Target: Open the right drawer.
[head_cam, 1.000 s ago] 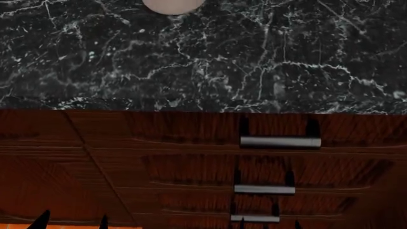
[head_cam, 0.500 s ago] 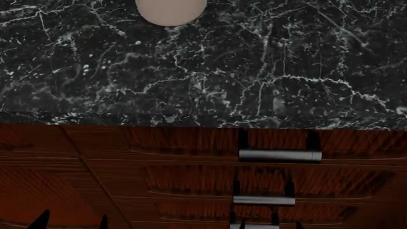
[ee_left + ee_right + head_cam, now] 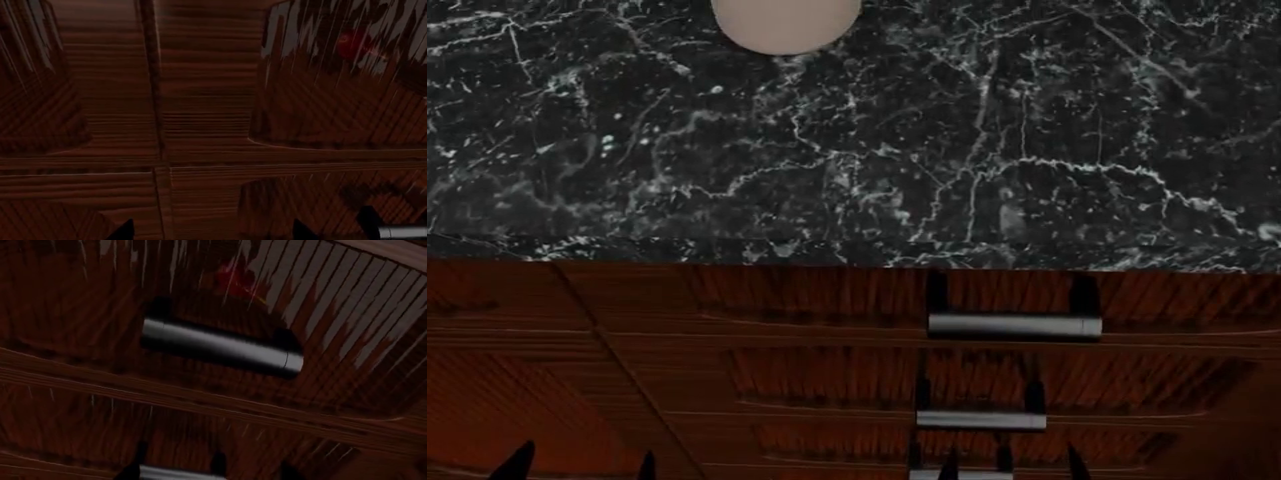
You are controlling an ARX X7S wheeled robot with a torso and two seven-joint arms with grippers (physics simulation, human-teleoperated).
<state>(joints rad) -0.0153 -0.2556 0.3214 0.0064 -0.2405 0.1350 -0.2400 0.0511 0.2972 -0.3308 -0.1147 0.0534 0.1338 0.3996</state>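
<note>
— Starting at the right gripper (image 3: 1012,466): how wide?

— Spread well apart, holding nothing. Only two dark fingertips (image 3: 950,466) showing, poking up at the lower edge of the head view, one in front of the lowest handle (image 3: 961,476), the other to the right of it. Touching it or not, cannot tell.

— And the left gripper (image 3: 581,466)?

— Parted too, and empty. Low at the left, facing plain wood. From the left wrist (image 3: 212,231), tips on either side of a vertical seam (image 3: 159,125) between cabinet fronts.

— Placing the right drawer (image 3: 827,295)?

— Top of a stack of three, right under the edge of the black marble countertop (image 3: 854,160). Closed, front level with its neighbours. Silver bar handle (image 3: 1014,325) on two black posts, above the right gripper and apart from it, with the middle handle (image 3: 981,420) between. Same bar handle (image 3: 220,347) near the middle of the right wrist view, untouched, on the dark grained front (image 3: 80,315).

— Farther out?

— White round object (image 3: 785,22) at the far side of the countertop, cut off by the frame.
</note>
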